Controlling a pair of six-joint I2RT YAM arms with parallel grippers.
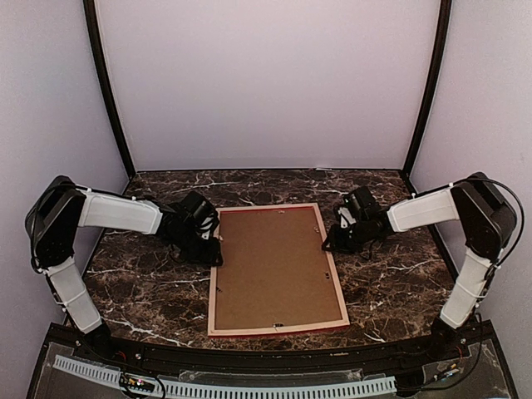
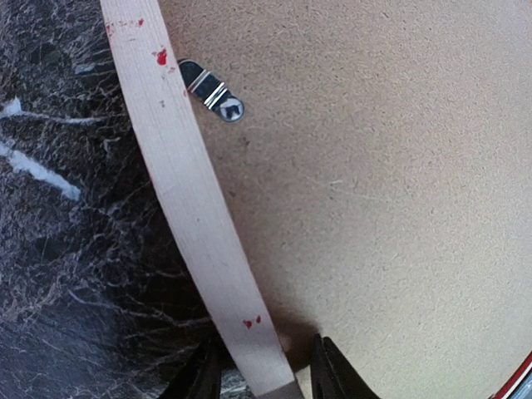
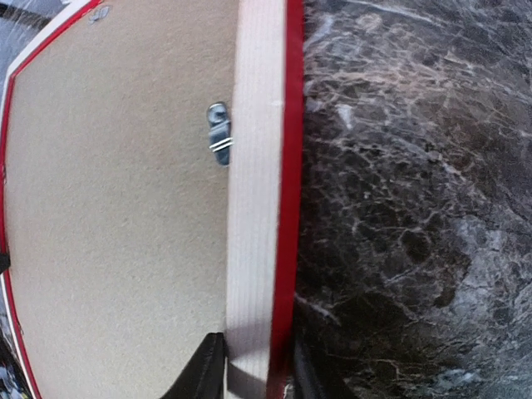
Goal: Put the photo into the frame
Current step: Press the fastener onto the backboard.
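With the left end effector (image 2: 262,370) narrow astride the frame (image 1: 278,327), grip unclear, and the right end effector (image 3: 258,366) open astride its right rail, move the right end effector nearer along that rail.

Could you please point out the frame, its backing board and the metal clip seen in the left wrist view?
the frame (image 1: 278,327), top external view, on its near pale wood rail.
the backing board (image 1: 270,266), top external view, on its middle.
the metal clip (image 2: 212,90), left wrist view, on its ridged centre.
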